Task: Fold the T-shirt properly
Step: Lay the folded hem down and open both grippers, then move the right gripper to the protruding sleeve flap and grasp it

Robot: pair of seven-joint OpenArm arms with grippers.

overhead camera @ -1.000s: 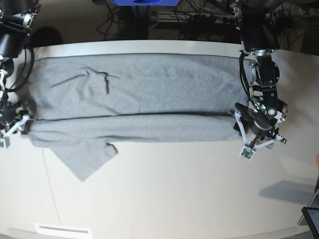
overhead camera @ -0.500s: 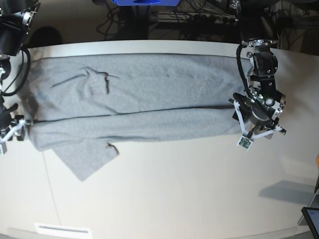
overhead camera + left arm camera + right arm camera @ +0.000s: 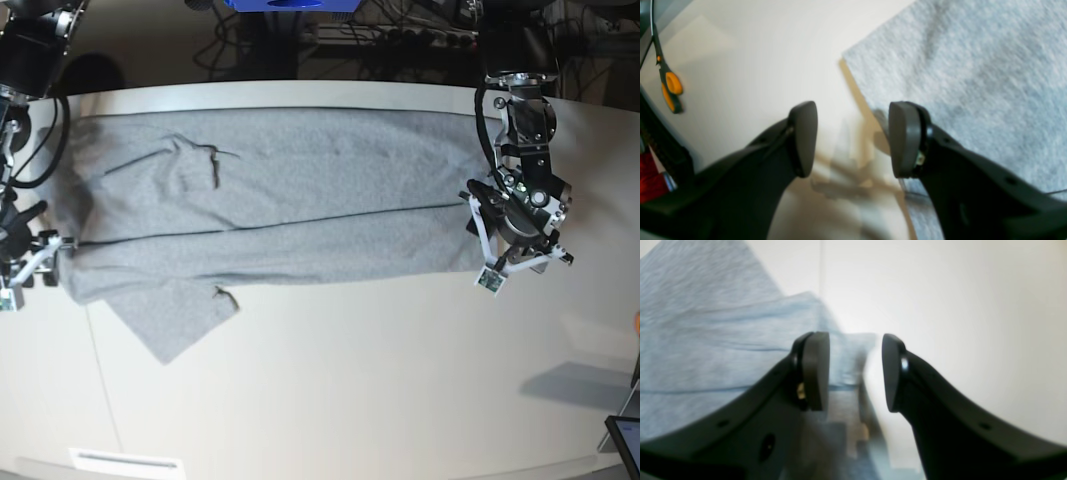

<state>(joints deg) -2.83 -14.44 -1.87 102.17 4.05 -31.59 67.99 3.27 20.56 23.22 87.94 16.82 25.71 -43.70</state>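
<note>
On table [image 3: 350,380]: T-shirt [image 3: 300,200] plain, no lettering visible; left tool [image 3: 851,138], right tool [image 3: 855,371] gaping, empty.

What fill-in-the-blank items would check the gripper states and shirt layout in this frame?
1. The left gripper has its jaws ____.
2. The right gripper holds ____.
3. The T-shirt lies on the ____ table.
4. The scissors have ____ handles.

Missing words: open; nothing; white; orange
</note>
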